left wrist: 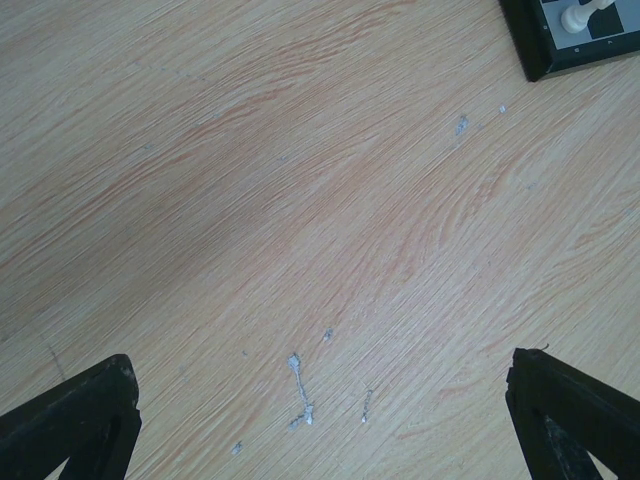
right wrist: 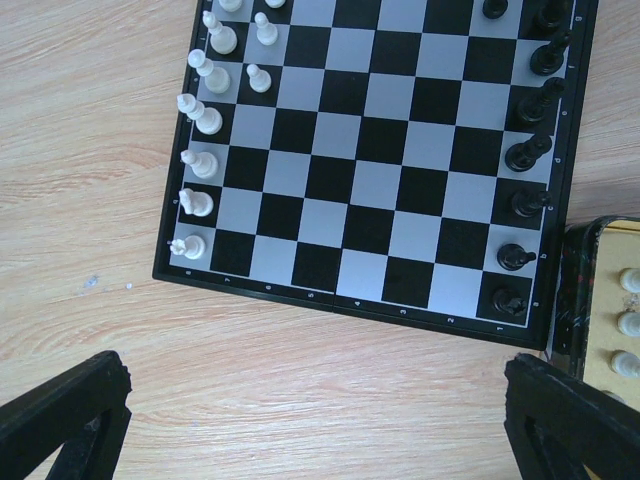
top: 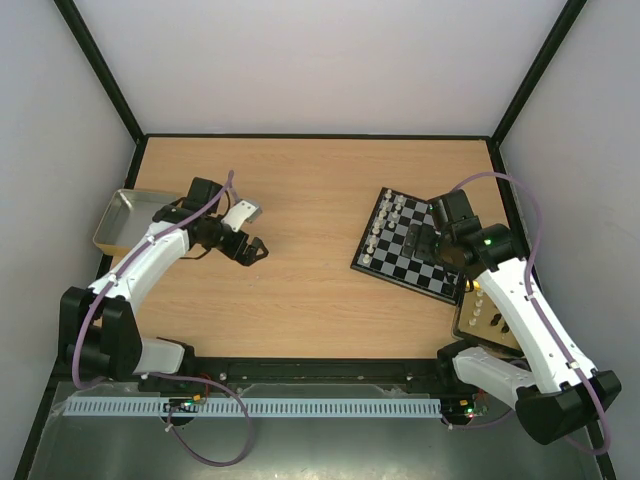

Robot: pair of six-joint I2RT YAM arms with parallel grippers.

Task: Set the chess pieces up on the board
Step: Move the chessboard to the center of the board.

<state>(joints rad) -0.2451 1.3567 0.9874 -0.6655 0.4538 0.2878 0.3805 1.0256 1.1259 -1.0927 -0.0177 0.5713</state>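
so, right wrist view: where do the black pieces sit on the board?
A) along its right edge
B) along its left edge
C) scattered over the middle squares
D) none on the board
A: the black pieces stand in a line down the right edge of the board, while the white pieces line the left edge and the middle squares are bare.

Tiny marks line the frame of the board (right wrist: 372, 185) — too small to read.

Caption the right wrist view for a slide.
Open right claw hovers near the board: white pieces line one edge, black pieces the opposite, gold tin alongside.
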